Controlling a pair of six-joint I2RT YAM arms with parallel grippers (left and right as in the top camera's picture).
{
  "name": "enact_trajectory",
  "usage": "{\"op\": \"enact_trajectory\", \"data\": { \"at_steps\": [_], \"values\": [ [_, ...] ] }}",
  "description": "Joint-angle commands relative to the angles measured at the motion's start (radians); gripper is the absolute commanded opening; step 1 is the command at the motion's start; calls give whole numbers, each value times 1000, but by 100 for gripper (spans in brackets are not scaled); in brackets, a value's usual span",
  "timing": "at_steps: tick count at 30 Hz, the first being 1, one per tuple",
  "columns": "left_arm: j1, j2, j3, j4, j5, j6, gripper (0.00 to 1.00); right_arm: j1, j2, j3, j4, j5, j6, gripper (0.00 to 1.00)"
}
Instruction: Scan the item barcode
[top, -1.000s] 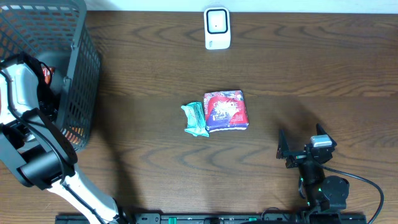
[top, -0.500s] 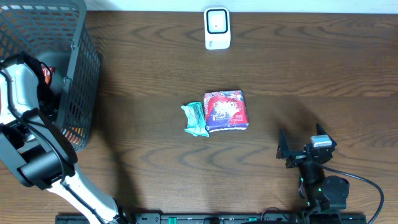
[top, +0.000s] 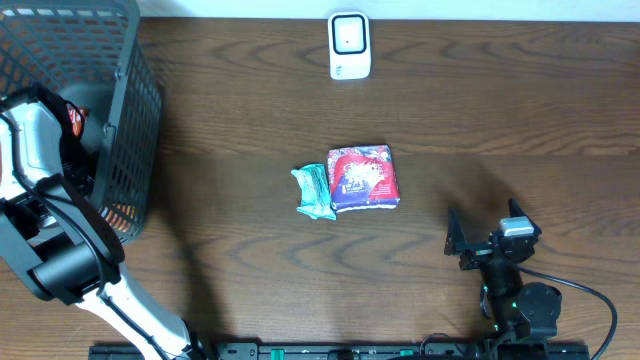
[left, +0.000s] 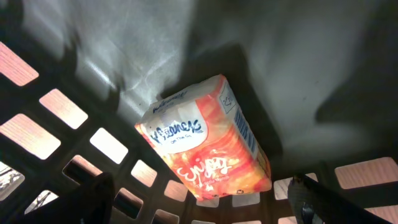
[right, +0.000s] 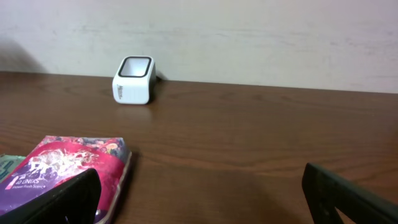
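Your left fingers (left: 311, 200) stand wide apart, one tip on either side of the near end of the orange packet (left: 208, 146), with a gap to it on both sides. The packet lies flat and askew on the floor of the basket (top: 135, 130). It looks like a light, soft pillow in glossy film, so expect it to squash and slip. Take it gently across its short width, near the middle. No barcode shows on its upper face. Your right fingers (right: 354, 196) are wide too, holding nothing, well above the worktop (top: 520, 120). The scanner (top: 349, 45) stands at the far edge.
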Motion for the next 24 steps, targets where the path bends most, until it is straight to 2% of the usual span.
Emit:
{"op": "enact_trajectory", "data": {
  "at_steps": [1,24],
  "values": [
    [-4,-3,-16,10,13,13,89,-2,-3,-2,-4,2,14,99],
    [-4,-3,-16,46,13,13,90,-2,-3,-2,-4,2,14,99]
  ]
}}
